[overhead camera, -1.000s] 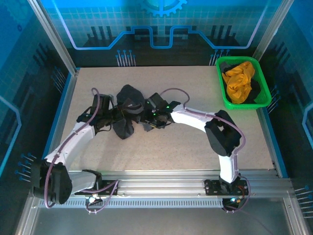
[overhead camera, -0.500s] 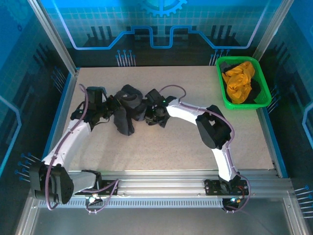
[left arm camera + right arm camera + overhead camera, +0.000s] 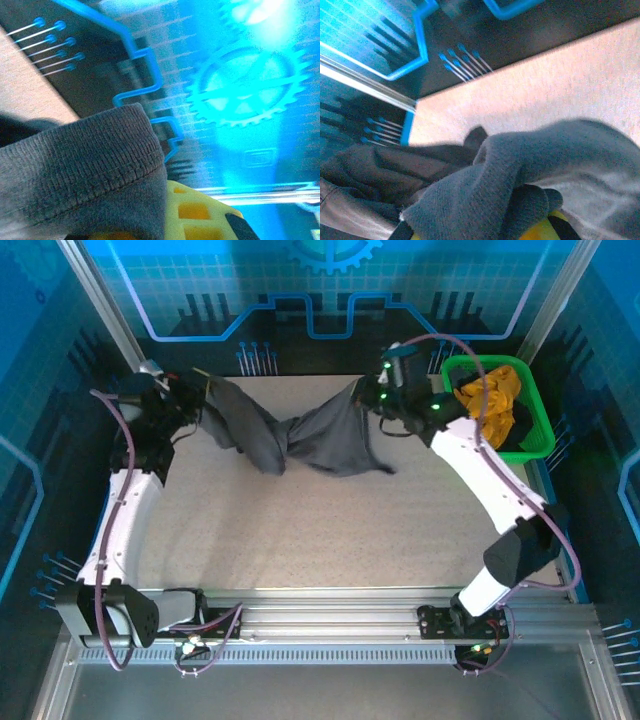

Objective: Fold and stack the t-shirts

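Observation:
The dark charcoal t-shirt [image 3: 315,435] hangs twisted in the air over the far half of the table, stretched between both arms. My left gripper [image 3: 203,388] is shut on its left edge, whose ribbed hem [image 3: 95,150] lies over a yellow finger [image 3: 197,215]. My right gripper [image 3: 368,390] is shut on the right edge, where bunched cloth [image 3: 520,185] covers the jaws. The orange t-shirt [image 3: 490,405] lies crumpled in the green basket [image 3: 450,412] at the far right.
The beige table [image 3: 340,530] stretches below the hanging shirt. A blue patterned back wall [image 3: 330,290] and aluminium frame posts [image 3: 100,300] close in the far side. Some dark cloth [image 3: 521,436] lies under the orange shirt in the basket.
Both grippers have lifted the charcoal shirt off the table middle and pulled apart toward the far corners, stretching the bunched shirt out in the air.

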